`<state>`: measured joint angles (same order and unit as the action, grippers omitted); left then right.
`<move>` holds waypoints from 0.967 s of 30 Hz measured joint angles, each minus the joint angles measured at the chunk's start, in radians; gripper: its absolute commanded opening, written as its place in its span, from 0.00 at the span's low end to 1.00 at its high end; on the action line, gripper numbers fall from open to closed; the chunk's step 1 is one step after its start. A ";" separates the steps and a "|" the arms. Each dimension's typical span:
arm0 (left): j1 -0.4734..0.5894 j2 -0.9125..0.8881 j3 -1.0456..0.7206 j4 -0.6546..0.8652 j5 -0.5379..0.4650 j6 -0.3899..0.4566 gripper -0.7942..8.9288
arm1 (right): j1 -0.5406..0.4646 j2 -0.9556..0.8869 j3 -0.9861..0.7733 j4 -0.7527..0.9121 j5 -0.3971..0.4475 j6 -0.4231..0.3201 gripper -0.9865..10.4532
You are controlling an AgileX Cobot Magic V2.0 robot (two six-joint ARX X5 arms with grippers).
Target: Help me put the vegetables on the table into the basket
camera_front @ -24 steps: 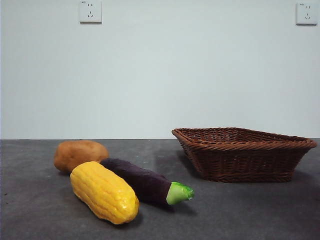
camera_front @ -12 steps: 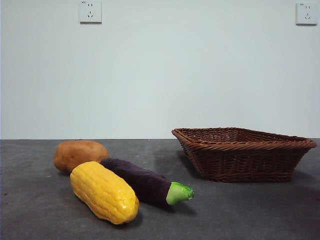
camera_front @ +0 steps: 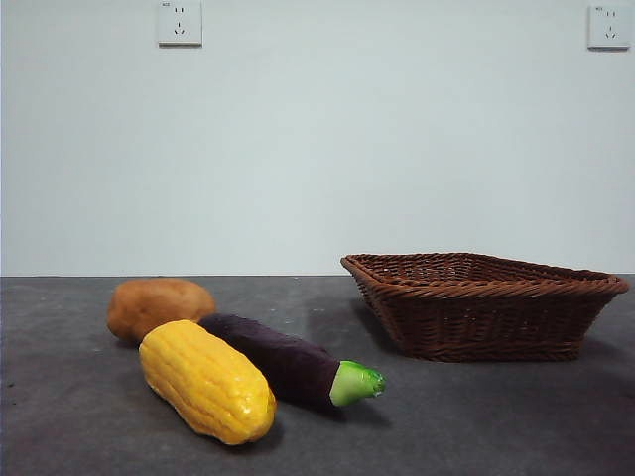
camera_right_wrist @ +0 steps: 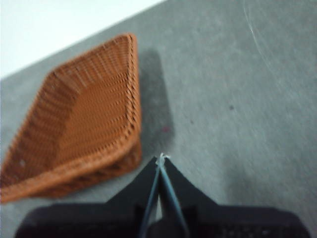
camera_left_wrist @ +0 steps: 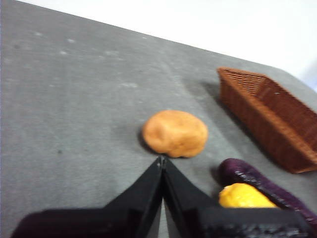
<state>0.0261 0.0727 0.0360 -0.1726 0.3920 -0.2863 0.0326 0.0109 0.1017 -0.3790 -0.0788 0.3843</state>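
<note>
Three vegetables lie together at the left of the table [camera_front: 476,416]: a yellow corn cob [camera_front: 206,381] in front, an orange-brown potato [camera_front: 159,305] behind it, and a dark purple eggplant [camera_front: 288,359] with a green cap pointing right. The brown wicker basket [camera_front: 482,303] stands at the right with nothing in it. No arm shows in the front view. My left gripper [camera_left_wrist: 162,159] is shut and hovers above the table, still well short of the potato [camera_left_wrist: 175,133], corn [camera_left_wrist: 243,195] and eggplant [camera_left_wrist: 262,182]. My right gripper [camera_right_wrist: 161,157] is shut, above the table near the basket [camera_right_wrist: 74,124].
A pale wall with two sockets [camera_front: 180,22] stands behind the table. Bare grey table surface shows between the vegetables and the basket and in front of the basket.
</note>
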 measured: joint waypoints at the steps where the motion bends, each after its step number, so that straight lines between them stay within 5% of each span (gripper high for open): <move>1: 0.000 0.004 0.011 -0.004 0.003 -0.009 0.08 | 0.000 0.000 0.007 0.014 0.000 0.011 0.08; 10: 0.000 0.117 0.175 -0.006 0.008 -0.065 0.08 | 0.000 0.072 0.129 0.058 -0.006 0.076 0.08; 19: 0.000 0.395 0.402 -0.014 0.076 -0.102 0.08 | 0.000 0.377 0.345 -0.039 -0.137 0.079 0.08; 26: 0.000 0.747 0.664 -0.268 0.083 -0.087 0.08 | 0.000 0.794 0.639 -0.329 -0.315 -0.028 0.09; 29: 0.000 0.889 0.765 -0.374 0.084 -0.076 0.08 | 0.001 0.972 0.758 -0.443 -0.319 -0.091 0.09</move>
<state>0.0257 0.9619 0.8009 -0.5465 0.4759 -0.3626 0.0334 0.9829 0.8600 -0.8219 -0.3973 0.2935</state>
